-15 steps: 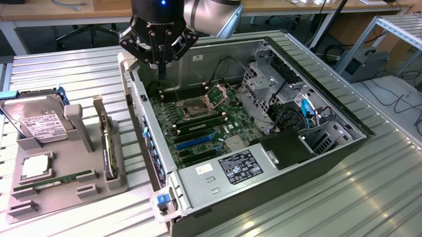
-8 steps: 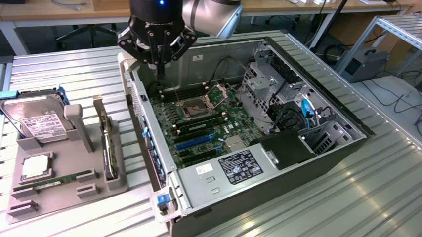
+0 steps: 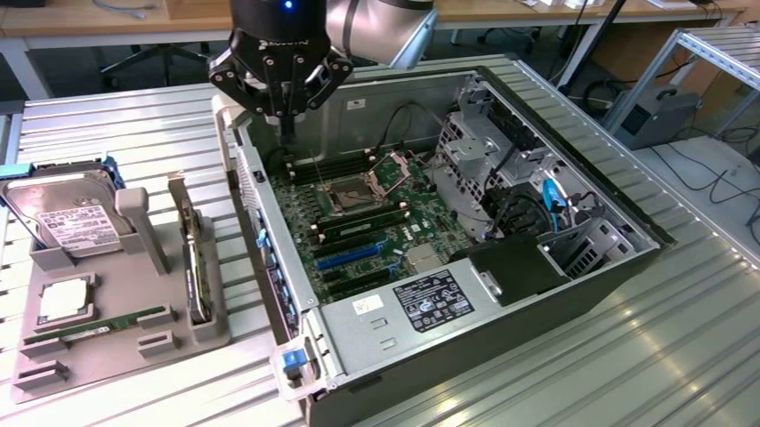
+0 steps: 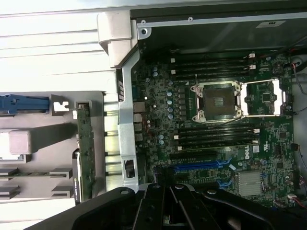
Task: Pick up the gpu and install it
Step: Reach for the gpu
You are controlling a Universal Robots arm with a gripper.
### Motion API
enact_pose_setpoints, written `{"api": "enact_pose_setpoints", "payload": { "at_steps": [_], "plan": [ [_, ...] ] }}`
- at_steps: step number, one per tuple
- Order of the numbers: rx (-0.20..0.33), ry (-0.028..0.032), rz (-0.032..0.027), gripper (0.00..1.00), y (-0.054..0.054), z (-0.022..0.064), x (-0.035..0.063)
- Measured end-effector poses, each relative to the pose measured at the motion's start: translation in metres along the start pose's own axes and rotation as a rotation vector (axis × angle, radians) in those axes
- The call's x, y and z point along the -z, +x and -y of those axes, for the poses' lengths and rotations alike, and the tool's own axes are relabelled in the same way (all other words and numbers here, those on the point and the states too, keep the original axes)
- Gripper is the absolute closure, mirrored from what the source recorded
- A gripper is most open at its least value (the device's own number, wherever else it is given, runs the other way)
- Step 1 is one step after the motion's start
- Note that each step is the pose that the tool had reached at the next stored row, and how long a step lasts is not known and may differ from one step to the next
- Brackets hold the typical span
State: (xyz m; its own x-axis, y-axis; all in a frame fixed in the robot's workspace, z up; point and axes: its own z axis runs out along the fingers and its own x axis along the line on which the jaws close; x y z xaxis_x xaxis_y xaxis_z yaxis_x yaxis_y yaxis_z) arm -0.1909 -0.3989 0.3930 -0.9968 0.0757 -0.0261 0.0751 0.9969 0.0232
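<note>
The gpu [image 3: 190,253] stands on its thin edge in a slot of the grey holder [image 3: 119,356], on the exterior view's left, beside the open computer case [image 3: 499,294]. In the wrist view the gpu [image 4: 85,148] shows as a narrow green-edged card next to the case wall. My gripper [image 3: 287,133] hangs above the case's far corner, over the motherboard [image 3: 356,213], well apart from the gpu. Its fingers are shut together with nothing between them. Its black body [image 4: 165,191] shows at the bottom of the wrist view.
The holder also carries a silver hard drive [image 3: 66,213], a processor [image 3: 60,302] and a green memory stick [image 3: 101,322]. Inside the case are an open processor socket [image 3: 351,191], a metal drive cage [image 3: 487,151] and cables. The slatted metal table [image 3: 665,356] surrounds it.
</note>
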Motion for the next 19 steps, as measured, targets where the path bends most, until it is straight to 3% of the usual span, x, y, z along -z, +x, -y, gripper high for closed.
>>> {"api": "enact_pose_setpoints", "payload": {
  "at_steps": [19],
  "plan": [
    [0.000,0.0059,0.0004,0.89,0.0042,0.0003,0.0002]
  ]
}}
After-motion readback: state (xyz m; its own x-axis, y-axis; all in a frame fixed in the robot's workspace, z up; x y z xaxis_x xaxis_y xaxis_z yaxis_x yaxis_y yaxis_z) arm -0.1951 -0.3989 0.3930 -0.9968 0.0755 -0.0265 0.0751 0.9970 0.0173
